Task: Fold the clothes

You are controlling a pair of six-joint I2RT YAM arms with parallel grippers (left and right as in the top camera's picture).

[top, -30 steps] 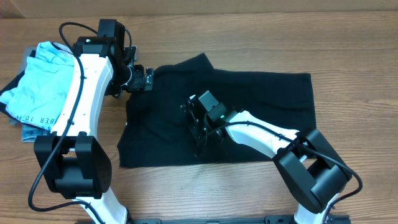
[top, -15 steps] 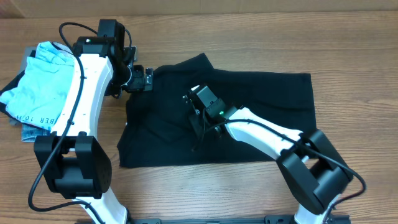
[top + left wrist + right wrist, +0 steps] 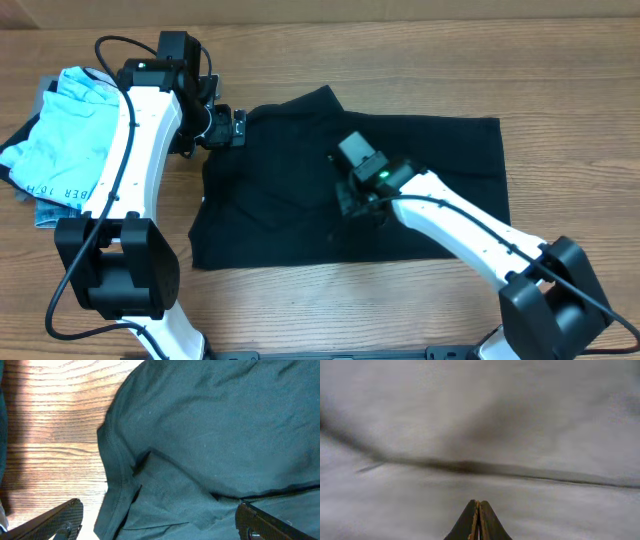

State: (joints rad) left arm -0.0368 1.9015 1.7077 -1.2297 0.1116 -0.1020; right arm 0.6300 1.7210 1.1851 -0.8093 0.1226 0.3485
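I have the large plain black short-sleeved T-shirt (image 3: pixel 440 150) lying spread across the middle of the brown wood-grain worktop (image 3: pixel 560 70), filling the centre of the overhead frame, with a rumpled fold toward its left half. My left gripper (image 3: pixel 225 127) sits at the upper left edge of the shirt, just above the fabric's corner; in the left wrist view its jaws stand wide apart (image 3: pixel 157 525), nothing between them, with the dark cloth (image 3: pixel 210 435) and its stitched hem below and bare wood at the left of that frame. My right gripper (image 3: pixel 350 200) is over the centre of the shirt. In the right wrist view its two fingers are pressed together into a point (image 3: pixel 478 520) above blurred grey-looking fabric (image 3: pixel 480 410) crossed by one dark crease; I cannot tell whether any cloth is pinched. At the far left of the overhead frame a light blue folded garment with dark lettering (image 3: pixel 65 130) rests apart from the shirt.
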